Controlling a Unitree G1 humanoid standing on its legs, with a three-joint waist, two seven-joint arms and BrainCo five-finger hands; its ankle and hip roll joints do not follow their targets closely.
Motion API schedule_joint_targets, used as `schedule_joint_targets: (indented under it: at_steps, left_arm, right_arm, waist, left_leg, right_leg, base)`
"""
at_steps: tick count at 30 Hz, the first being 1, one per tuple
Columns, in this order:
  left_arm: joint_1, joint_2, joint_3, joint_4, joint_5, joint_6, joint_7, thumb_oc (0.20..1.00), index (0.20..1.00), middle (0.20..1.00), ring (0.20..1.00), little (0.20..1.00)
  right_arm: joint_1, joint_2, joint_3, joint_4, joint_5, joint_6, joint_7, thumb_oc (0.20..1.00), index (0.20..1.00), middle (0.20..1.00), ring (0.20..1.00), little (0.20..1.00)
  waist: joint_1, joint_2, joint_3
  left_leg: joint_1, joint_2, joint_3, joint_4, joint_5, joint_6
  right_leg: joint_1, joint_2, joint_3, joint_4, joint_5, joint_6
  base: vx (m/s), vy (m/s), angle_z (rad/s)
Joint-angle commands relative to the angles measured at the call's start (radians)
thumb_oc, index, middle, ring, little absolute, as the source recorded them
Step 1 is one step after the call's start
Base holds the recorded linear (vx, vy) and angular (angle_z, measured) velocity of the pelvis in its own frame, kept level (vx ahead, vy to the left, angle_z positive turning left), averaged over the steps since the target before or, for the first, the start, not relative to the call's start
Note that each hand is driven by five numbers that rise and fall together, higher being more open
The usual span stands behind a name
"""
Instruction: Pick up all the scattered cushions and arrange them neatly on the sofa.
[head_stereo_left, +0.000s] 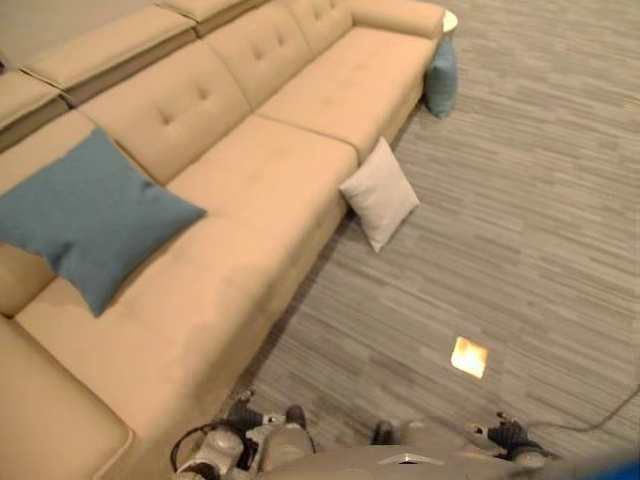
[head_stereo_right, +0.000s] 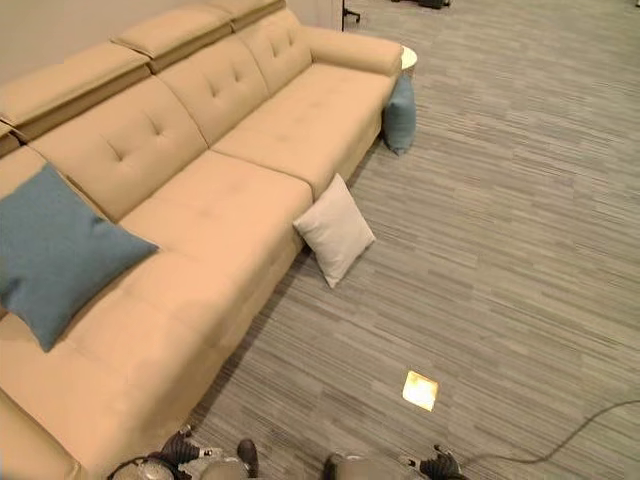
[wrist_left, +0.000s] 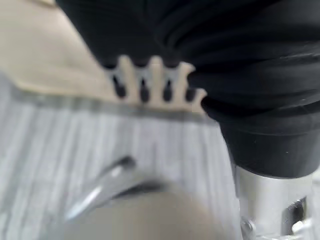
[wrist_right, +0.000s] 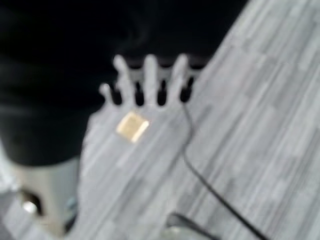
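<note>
A blue cushion (head_stereo_left: 90, 215) leans against the backrest at the left end of the tan sofa (head_stereo_left: 270, 180). A white cushion (head_stereo_left: 380, 192) stands on the striped carpet (head_stereo_right: 520, 230) against the seat's front edge; another blue cushion (head_stereo_right: 399, 113) slumps by the far armrest. Left hand (wrist_left: 150, 80) and right hand (wrist_right: 147, 82) hang straight-fingered and empty.

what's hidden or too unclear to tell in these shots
- Far blue cushion: stands on the floor at the sofa end, partly hidden behind the armrest.
- Small round table: mostly behind the armrest, a sliver shows.
- White cushion: leans on the sofa front; its back is hidden.
- Left hand, right hand: blurred, fingers straight, holding nothing.
</note>
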Motion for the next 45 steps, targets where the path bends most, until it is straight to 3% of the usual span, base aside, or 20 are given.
schedule_joint_targets:
  at_steps: [1, 5, 9, 11, 13, 16, 18, 20, 21, 22, 26, 29, 31, 32, 34, 35, 39, 42, 44, 45]
  left_arm:
    - [-0.028, -0.018, -0.003, -0.008, -0.002, -0.008, 0.001, 1.000, 1.000, 1.000, 1.000, 1.000]
    - [-0.025, -0.021, 0.002, 0.007, -0.010, -0.011, 0.002, 1.000, 1.000, 1.000, 1.000, 1.000]
    - [0.006, -0.016, 0.032, 0.017, -0.012, -0.010, 0.002, 1.000, 1.000, 1.000, 1.000, 1.000]
    - [0.008, -0.011, 0.040, 0.013, -0.015, -0.009, 0.003, 1.000, 1.000, 1.000, 1.000, 1.000]
    - [0.006, 0.000, 0.044, -0.010, -0.025, -0.008, 0.005, 1.000, 1.000, 1.000, 1.000, 1.000]
    - [-0.005, 0.018, 0.042, -0.028, -0.035, -0.006, 0.011, 1.000, 1.000, 1.000, 1.000, 1.000]
    - [-0.014, 0.020, 0.045, -0.044, -0.050, -0.011, 0.020, 1.000, 1.000, 1.000, 1.000, 1.000]
    - [-0.021, 0.018, 0.044, -0.043, -0.059, -0.016, 0.021, 1.000, 1.000, 1.000, 1.000, 1.000]
    - [-0.025, 0.017, 0.043, -0.046, -0.060, -0.017, 0.018, 1.000, 1.000, 1.000, 1.000, 1.000]
    - [-0.034, 0.011, 0.042, -0.037, -0.063, -0.021, 0.018, 1.000, 1.000, 1.000, 1.000, 1.000]
    - [-0.041, 0.007, 0.041, -0.024, -0.057, -0.031, 0.017, 1.000, 1.000, 1.000, 1.000, 1.000]
    - [-0.033, -0.006, 0.037, -0.012, -0.050, -0.035, 0.014, 1.000, 1.000, 1.000, 1.000, 1.000]
    - [-0.036, -0.014, 0.031, -0.012, -0.053, -0.034, 0.011, 1.000, 1.000, 1.000, 1.000, 1.000]
    - [-0.045, -0.019, 0.025, -0.019, -0.062, -0.036, 0.007, 1.000, 1.000, 1.000, 1.000, 1.000]
    - [-0.052, -0.019, 0.015, -0.039, -0.082, -0.035, 0.009, 1.000, 1.000, 1.000, 1.000, 1.000]
    - [-0.054, -0.019, 0.004, -0.046, -0.084, -0.035, 0.006, 1.000, 1.000, 1.000, 1.000, 1.000]
    - [-0.060, -0.021, -0.009, -0.043, -0.072, -0.034, -0.001, 1.000, 1.000, 1.000, 1.000, 1.000]
    - [-0.066, -0.012, -0.009, -0.039, -0.065, -0.032, -0.003, 1.000, 1.000, 1.000, 1.000, 1.000]
    - [-0.049, -0.011, 0.003, -0.027, -0.060, -0.028, -0.006, 1.000, 1.000, 1.000, 1.000, 1.000]
    - [-0.035, -0.009, 0.017, -0.015, -0.063, -0.026, -0.008, 1.000, 1.000, 1.000, 1.000, 1.000]
  right_arm:
    - [-0.030, -0.035, 0.024, -0.011, 0.020, -0.028, -0.019, 1.000, 1.000, 1.000, 1.000, 1.000]
    - [-0.040, -0.040, 0.030, -0.004, 0.016, -0.021, -0.022, 1.000, 1.000, 1.000, 1.000, 1.000]
    - [-0.031, -0.037, 0.021, 0.014, -0.020, -0.012, -0.014, 1.000, 1.000, 1.000, 1.000, 1.000]
    - [-0.037, -0.038, 0.019, 0.019, -0.031, -0.005, -0.006, 1.000, 1.000, 1.000, 1.000, 1.000]
    - [-0.048, -0.040, 0.026, 0.017, -0.038, 0.000, -0.004, 1.000, 1.000, 1.000, 1.000, 1.000]
    - [-0.052, -0.035, 0.032, -0.001, -0.036, -0.003, -0.004, 1.000, 1.000, 1.000, 1.000, 1.000]
    - [-0.059, -0.031, 0.037, -0.006, -0.034, -0.004, -0.007, 1.000, 1.000, 1.000, 1.000, 1.000]
    - [-0.071, -0.037, 0.040, -0.005, -0.034, -0.004, -0.007, 1.000, 1.000, 1.000, 1.000, 1.000]
    - [-0.073, -0.041, 0.042, -0.006, -0.034, -0.002, -0.007, 1.000, 1.000, 1.000, 1.000, 1.000]
    - [-0.077, -0.047, 0.044, -0.006, -0.033, 0.001, -0.010, 1.000, 1.000, 1.000, 1.000, 1.000]
    - [-0.062, -0.049, 0.045, -0.004, -0.041, 0.005, -0.010, 1.000, 1.000, 1.000, 1.000, 1.000]
    - [-0.044, -0.052, 0.046, 0.006, -0.040, 0.001, -0.004, 1.000, 1.000, 1.000, 1.000, 1.000]
    - [-0.043, -0.052, 0.042, 0.014, -0.035, -0.004, -0.008, 1.000, 1.000, 1.000, 1.000, 1.000]
    - [-0.049, -0.057, 0.040, 0.013, -0.022, -0.011, -0.014, 1.000, 1.000, 1.000, 1.000, 1.000]
    - [-0.052, -0.060, 0.038, 0.018, 0.004, -0.009, -0.018, 1.000, 1.000, 1.000, 1.000, 1.000]
    - [-0.046, -0.060, 0.033, 0.024, 0.020, -0.006, -0.018, 1.000, 1.000, 1.000, 1.000, 1.000]
    - [-0.038, -0.063, 0.026, 0.030, 0.028, -0.010, -0.018, 1.000, 1.000, 1.000, 1.000, 1.000]
    - [-0.035, -0.058, 0.016, 0.033, 0.035, -0.004, -0.027, 1.000, 1.000, 1.000, 1.000, 1.000]
    - [-0.024, -0.050, 0.021, 0.033, 0.020, 0.002, -0.018, 1.000, 1.000, 1.000, 1.000, 1.000]
    - [-0.015, -0.034, 0.023, 0.023, 0.008, -0.001, -0.013, 1.000, 1.000, 1.000, 1.000, 1.000]
  waist:
    - [-0.005, -0.001, 0.036]
    - [0.025, 0.017, 0.039]
    - [0.056, 0.005, 0.007]
    - [0.071, 0.001, 0.002]
    - [0.070, 0.000, 0.018]
    - [0.053, 0.015, 0.036]
    - [0.051, 0.020, 0.037]
    - [0.033, 0.020, 0.042]
    - [0.026, 0.016, 0.044]
    - [0.006, 0.006, 0.051]
    - [-0.020, 0.000, 0.060]
    - [-0.029, -0.011, 0.042]
    - [-0.035, -0.008, 0.040]
    - [-0.035, -0.013, 0.052]
    - [-0.031, -0.025, 0.073]
    - [-0.029, -0.027, 0.069]
    - [-0.029, -0.017, 0.052]
    - [-0.021, 0.003, 0.045]
    - [-0.018, 0.010, 0.034]
    - [-0.011, -0.002, 0.023]
  left_leg:
    - [-0.005, -0.082, -0.019, -0.055, -0.064, 0.043]
    - [-0.069, -0.108, -0.047, -0.117, 0.010, 0.026]
    - [-0.041, -0.117, -0.041, -0.101, -0.030, 0.057]
    - [-0.021, -0.121, -0.027, -0.082, -0.071, 0.081]
    - [0.008, -0.124, -0.018, -0.061, -0.102, 0.110]
    - [0.046, -0.121, -0.026, -0.067, -0.128, 0.130]
    - [0.081, -0.119, -0.027, -0.081, -0.149, 0.131]
    - [0.135, -0.122, -0.039, -0.109, -0.168, 0.125]
    - [0.145, -0.128, -0.044, -0.113, -0.175, 0.122]
    - [0.182, -0.137, -0.057, -0.127, -0.193, 0.108]
    - [0.229, -0.136, -0.096, -0.141, -0.217, 0.091]
    - [0.256, -0.132, -0.128, -0.126, -0.247, 0.078]
    - [0.221, -0.101, -0.129, -0.030, -0.209, 0.047]
    - [0.144, -0.075, -0.110, 0.105, -0.146, 0.026]
    - [0.040, -0.024, -0.052, 0.274, -0.070, 0.035]
    - [0.010, -0.009, 0.007, 0.222, -0.086, 0.046]
    - [-0.014, -0.023, 0.077, 0.028, -0.093, 0.053]
    - [-0.065, -0.019, 0.170, -0.100, 0.004, 0.030]
    - [-0.021, -0.026, 0.177, -0.162, -0.004, 0.042]
    - [-0.019, -0.055, 0.145, -0.138, -0.021, 0.060]
  right_leg:
    - [0.144, -0.003, 0.021, -0.292, 0.155, 0.166]
    - [0.172, 0.027, 0.066, -0.285, 0.120, 0.163]
    - [0.208, -0.011, 0.098, -0.207, 0.065, 0.181]
    - [0.169, -0.046, 0.098, -0.095, 0.086, 0.210]
    - [0.077, -0.070, 0.116, 0.070, 0.161, 0.247]
    - [-0.024, -0.085, 0.102, 0.217, 0.205, 0.244]
    - [-0.060, -0.121, 0.039, 0.186, 0.183, 0.222]
    - [-0.092, -0.115, 0.014, 0.087, 0.176, 0.212]
    - [-0.107, -0.115, 0.017, 0.033, 0.187, 0.216]
    - [-0.139, -0.110, 0.030, -0.122, 0.230, 0.232]
    - [-0.167, -0.084, 0.089, -0.254, 0.287, 0.258]
    - [-0.133, -0.081, 0.125, -0.259, 0.312, 0.246]
    - [-0.113, -0.076, 0.131, -0.241, 0.299, 0.223]
    - [-0.091, -0.081, 0.119, -0.240, 0.290, 0.206]
    - [-0.028, -0.071, 0.089, -0.260, 0.254, 0.161]
    - [0.014, -0.067, 0.059, -0.281, 0.232, 0.157]
    - [0.064, -0.064, 0.012, -0.313, 0.203, 0.172]
    - [0.119, -0.039, -0.018, -0.332, 0.163, 0.176]
    - [0.138, -0.039, -0.018, -0.310, 0.141, 0.188]
    - [0.143, -0.077, -0.023, -0.235, 0.122, 0.200]
  base:
    - [0.20, -0.039, -0.18]
    - [0.18, 0.010, -0.31]
    - [0.43, 0.132, -0.83]
    - [0.24, 0.125, -0.57]
    - [0.18, 0.101, -0.92]
    - [0.17, 0.058, -0.31]
    - [0.24, 0.002, -0.02]
    - [0.27, -0.069, 0.23]
    - [0.40, -0.178, 0.21]
    - [0.30, -0.147, -0.02]
    - [0.25, -0.156, 0.18]
    - [0.31, -0.277, 0.67]
    - [0.13, -0.200, 0.63]
    - [0.07, -0.239, 0.46]
    - [0.16, -0.297, 0.58]
    - [0.22, -0.223, 0.74]
    - [0.26, -0.023, 0.65]
    - [0.26, 0.058, 0.45]
    - [0.47, 0.216, 0.25]
    - [0.47, 0.233, -0.05]
